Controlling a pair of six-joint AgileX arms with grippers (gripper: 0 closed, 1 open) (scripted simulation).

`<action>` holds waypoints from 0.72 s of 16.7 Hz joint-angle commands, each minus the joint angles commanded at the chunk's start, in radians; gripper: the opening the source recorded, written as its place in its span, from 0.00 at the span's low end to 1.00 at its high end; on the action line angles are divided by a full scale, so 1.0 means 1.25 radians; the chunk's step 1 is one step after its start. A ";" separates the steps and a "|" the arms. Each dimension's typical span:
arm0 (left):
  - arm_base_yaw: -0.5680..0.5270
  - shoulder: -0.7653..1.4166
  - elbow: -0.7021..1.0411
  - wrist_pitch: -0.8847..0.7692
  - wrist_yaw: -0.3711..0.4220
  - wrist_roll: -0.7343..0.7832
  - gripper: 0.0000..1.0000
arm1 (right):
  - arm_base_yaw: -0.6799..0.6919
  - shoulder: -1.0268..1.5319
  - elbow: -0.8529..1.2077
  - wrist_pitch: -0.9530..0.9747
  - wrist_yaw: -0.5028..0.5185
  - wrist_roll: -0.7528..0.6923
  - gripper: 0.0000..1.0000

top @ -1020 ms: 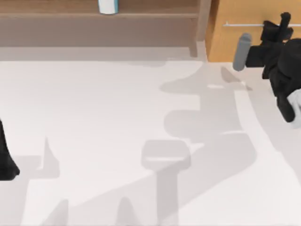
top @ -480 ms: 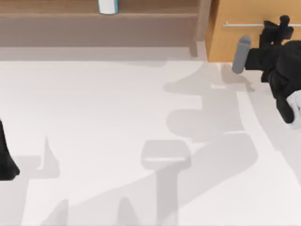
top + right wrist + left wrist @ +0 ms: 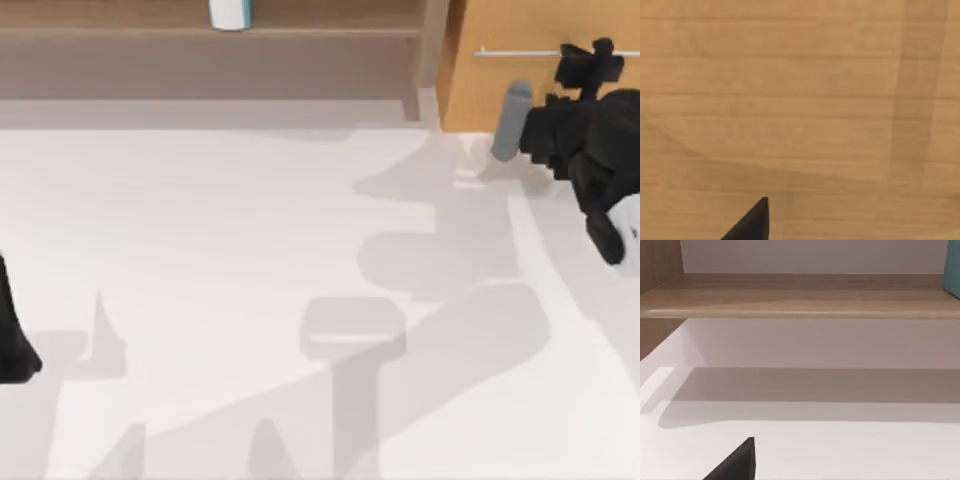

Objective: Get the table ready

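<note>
Reaching toward the one orange cabinet (image 3: 540,60), the right tool (image 3: 590,62) hovered, grip state unclear; left arm (image 3: 15,340) sat parked at the table (image 3: 220,250) edge.

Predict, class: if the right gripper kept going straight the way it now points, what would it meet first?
Most likely the orange-wood cabinet front, near its silver bar handle. The right gripper sits at the table's far right, aimed at that panel; depth is unclear.

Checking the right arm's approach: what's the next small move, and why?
Probably ease the right end effector forward onto the silver bar handle. It hovers at the orange-wood drawer cabinet, facing wood close up; the left arm sits parked at the table edge.
</note>
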 joint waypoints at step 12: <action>0.000 0.000 0.000 0.000 0.000 0.000 1.00 | 0.015 -0.050 -0.110 0.058 0.004 0.009 1.00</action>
